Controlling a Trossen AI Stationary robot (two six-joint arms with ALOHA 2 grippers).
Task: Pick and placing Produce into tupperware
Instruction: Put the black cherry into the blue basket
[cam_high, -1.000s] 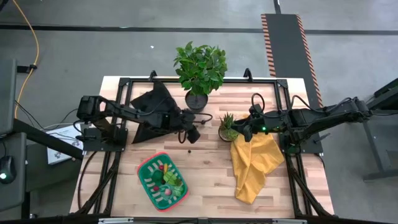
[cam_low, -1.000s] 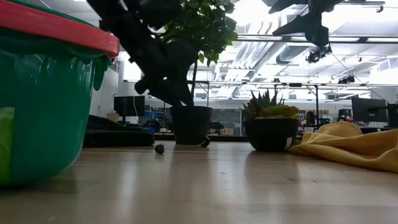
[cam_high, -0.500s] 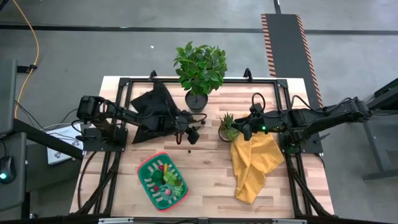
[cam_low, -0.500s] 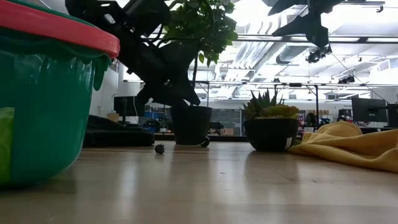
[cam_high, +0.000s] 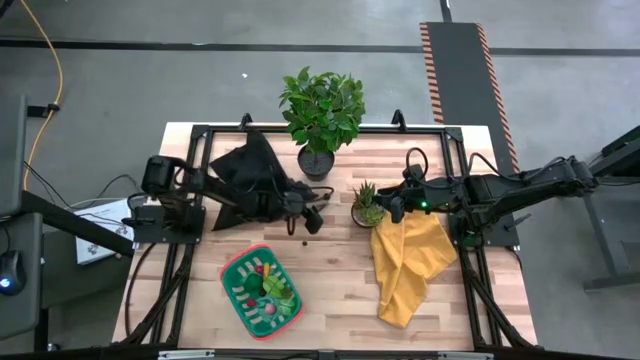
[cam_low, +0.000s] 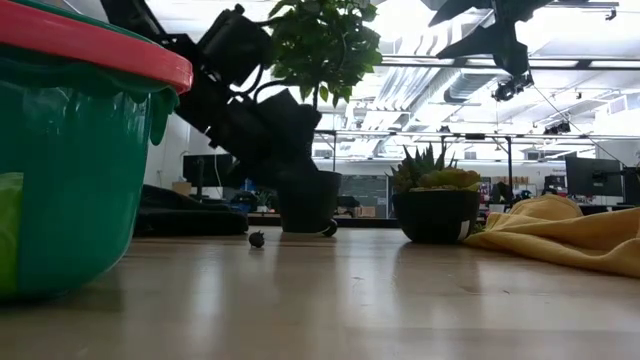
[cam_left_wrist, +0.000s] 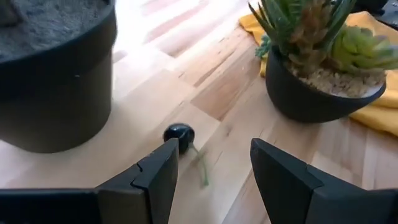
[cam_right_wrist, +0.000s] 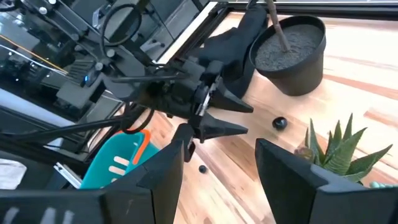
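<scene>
The green, red-rimmed tupperware (cam_high: 232, 268) sits near the table's front left with several small produce pieces (cam_high: 270, 288) in it. A small dark round fruit with a green stem (cam_left_wrist: 179, 134) lies on the wood between the leafy plant's pot and the small spiky plant. Another tiny dark piece (cam_high: 303, 242) lies closer to the tupperware. My left gripper (cam_left_wrist: 214, 165) hovers low and open just short of the stemmed fruit, slanting downward. My right gripper (cam_high: 390, 210) waits open, raised above the spiky plant and the yellow cloth.
The large leafy plant's black pot (cam_high: 316, 162) stands right beside my left gripper, and the small spiky potted plant (cam_high: 366, 203) is just to its right. A black cloth (cam_high: 240, 165) lies at the far left, a yellow cloth (cam_high: 410, 265) at the right.
My left gripper has sunk toward the table beside the leafy plant's pot and tipped its fingers closer to level, staying open. The small dark pieces on the wood have not moved.
</scene>
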